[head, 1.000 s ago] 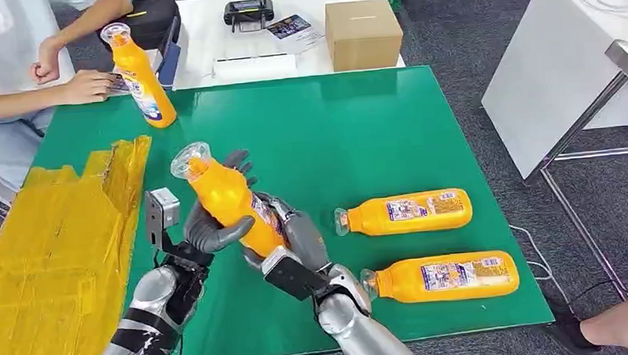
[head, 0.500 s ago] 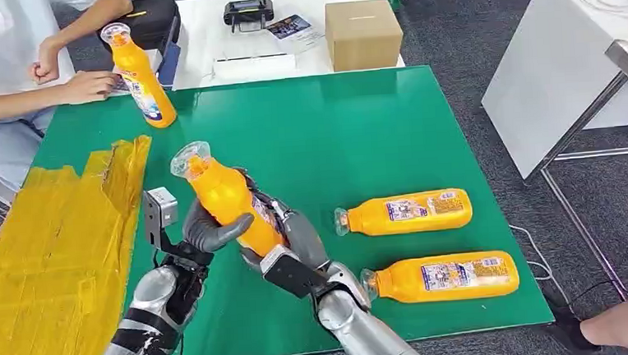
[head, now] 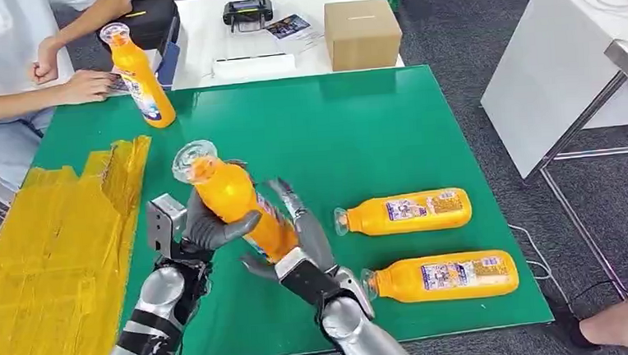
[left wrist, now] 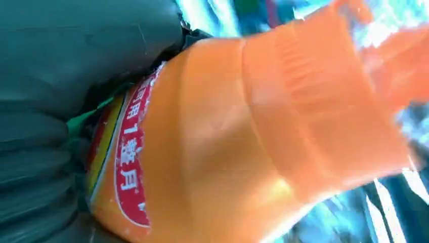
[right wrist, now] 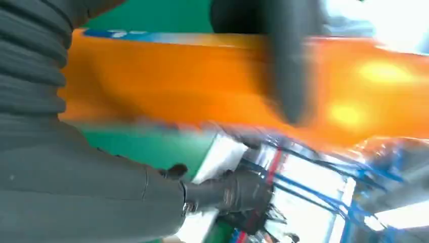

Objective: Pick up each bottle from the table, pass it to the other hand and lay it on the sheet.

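An orange bottle with a clear cap hangs tilted above the green table, cap toward the far left. My left hand grips its middle from the left; the left wrist view has the bottle pressed against that hand. My right hand is at the bottle's lower end with its fingers straightened and spread beside it; in the right wrist view the bottle lies just past this hand. The yellow sheet covers the table's left side.
Two orange bottles lie on their sides at the right front. A third bottle stands at the far left corner beside a seated person's hand. A cardboard box sits on the white table behind.
My right hand's fingers have uncurled from the bottle and spread. The left hand has kept its hold, and the bottle has risen slightly.
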`<state>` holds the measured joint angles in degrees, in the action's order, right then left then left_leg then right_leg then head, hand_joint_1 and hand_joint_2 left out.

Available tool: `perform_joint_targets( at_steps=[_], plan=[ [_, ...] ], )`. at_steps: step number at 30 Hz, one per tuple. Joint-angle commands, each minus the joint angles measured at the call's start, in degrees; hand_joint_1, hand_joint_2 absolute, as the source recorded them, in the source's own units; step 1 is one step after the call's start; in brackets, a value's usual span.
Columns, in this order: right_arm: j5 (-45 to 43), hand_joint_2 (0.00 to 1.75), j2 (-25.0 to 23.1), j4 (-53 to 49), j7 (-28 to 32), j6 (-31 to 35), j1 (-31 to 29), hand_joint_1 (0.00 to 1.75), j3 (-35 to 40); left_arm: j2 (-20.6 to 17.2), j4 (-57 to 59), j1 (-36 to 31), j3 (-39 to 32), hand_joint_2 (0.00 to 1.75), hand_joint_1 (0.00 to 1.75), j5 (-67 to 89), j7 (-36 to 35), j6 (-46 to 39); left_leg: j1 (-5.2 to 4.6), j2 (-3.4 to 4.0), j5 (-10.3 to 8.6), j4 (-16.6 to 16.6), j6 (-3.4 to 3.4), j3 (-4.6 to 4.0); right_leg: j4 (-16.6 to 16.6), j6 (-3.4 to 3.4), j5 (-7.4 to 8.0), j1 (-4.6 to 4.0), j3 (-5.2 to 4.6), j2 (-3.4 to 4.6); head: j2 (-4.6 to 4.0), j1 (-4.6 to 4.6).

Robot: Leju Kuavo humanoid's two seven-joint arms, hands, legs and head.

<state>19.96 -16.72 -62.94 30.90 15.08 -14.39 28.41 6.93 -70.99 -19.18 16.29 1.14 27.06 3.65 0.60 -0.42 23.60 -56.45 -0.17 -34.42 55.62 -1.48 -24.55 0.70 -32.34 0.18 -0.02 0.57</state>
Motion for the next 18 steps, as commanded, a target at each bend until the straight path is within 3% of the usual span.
perform_joint_targets(
  at_steps=[1, 4, 7, 9, 11, 14, 18],
  plan=[
    [-0.11, 1.75, 3.10, -9.31, 0.15, 0.42, 1.71, 0.00, 0.39, -1.56, -1.32, 0.01, -3.24, 1.75, 1.75, 7.51, 0.86, -8.73, 0.10, -0.03, 0.14, -0.02, 0.00, 0.29, -0.05, 0.10, -0.13, -0.12, 0.34, -0.09, 0.00, 0.00],
    [0.37, 1.75, 4.14, -13.65, 0.10, 1.11, 2.95, 0.00, 1.13, -1.97, -1.60, -0.34, -6.17, 1.75, 1.75, 14.21, 1.12, -17.62, 0.04, -0.12, 0.03, 0.00, 0.00, 0.08, -0.03, 0.02, -0.06, -0.05, 0.12, -0.12, 0.00, 0.00],
    [-3.31, 1.75, 5.25, -15.91, -2.48, -3.40, 3.37, 0.00, 1.33, -3.55, 1.20, -0.95, -7.23, 1.75, 1.75, 28.74, 0.03, -28.73, 0.03, -0.02, 0.02, 0.02, 0.00, 0.07, -0.03, 0.03, -0.03, -0.06, 0.10, -0.04, 0.00, -0.02],
    [-3.41, 1.75, 5.90, -17.80, -2.53, -3.39, 3.84, 0.00, 1.46, -4.07, 4.46, -1.39, -7.84, 1.75, 1.75, 34.84, -0.62, -32.25, 0.04, -0.07, 0.05, 0.05, -0.01, 0.20, -0.07, 0.05, -0.08, -0.08, 0.25, -0.10, 0.00, -0.02],
    [-5.52, 1.75, 6.67, -19.16, -3.38, -4.72, 3.77, 0.00, 1.75, -4.56, 8.99, -2.15, -8.83, 1.75, 1.75, 45.60, -1.77, -41.77, 0.10, -0.10, 0.18, 0.03, 0.00, 0.47, -0.11, 0.10, -0.20, -0.15, 0.57, -0.17, 0.00, -0.02],
    [-7.36, 1.75, 7.25, -19.36, -3.86, -4.77, 3.39, 0.00, 1.66, -1.47, 8.27, -0.98, -19.57, 1.75, 1.75, 62.17, -1.23, -43.65, 0.01, -0.03, 0.00, 0.06, 0.00, 0.12, -0.06, 0.02, -0.02, -0.04, 0.14, -0.05, 0.00, -0.02],
    [-8.13, 1.75, 7.74, -19.75, -3.67, -4.36, 3.40, 0.00, 1.59, -0.34, 7.04, -0.32, -25.83, 1.75, 1.75, 70.88, 0.29, -43.65, 0.06, 0.00, 0.06, 0.03, 0.01, 0.19, -0.09, 0.04, -0.06, -0.09, 0.23, -0.05, 0.00, -0.04]
  ],
)
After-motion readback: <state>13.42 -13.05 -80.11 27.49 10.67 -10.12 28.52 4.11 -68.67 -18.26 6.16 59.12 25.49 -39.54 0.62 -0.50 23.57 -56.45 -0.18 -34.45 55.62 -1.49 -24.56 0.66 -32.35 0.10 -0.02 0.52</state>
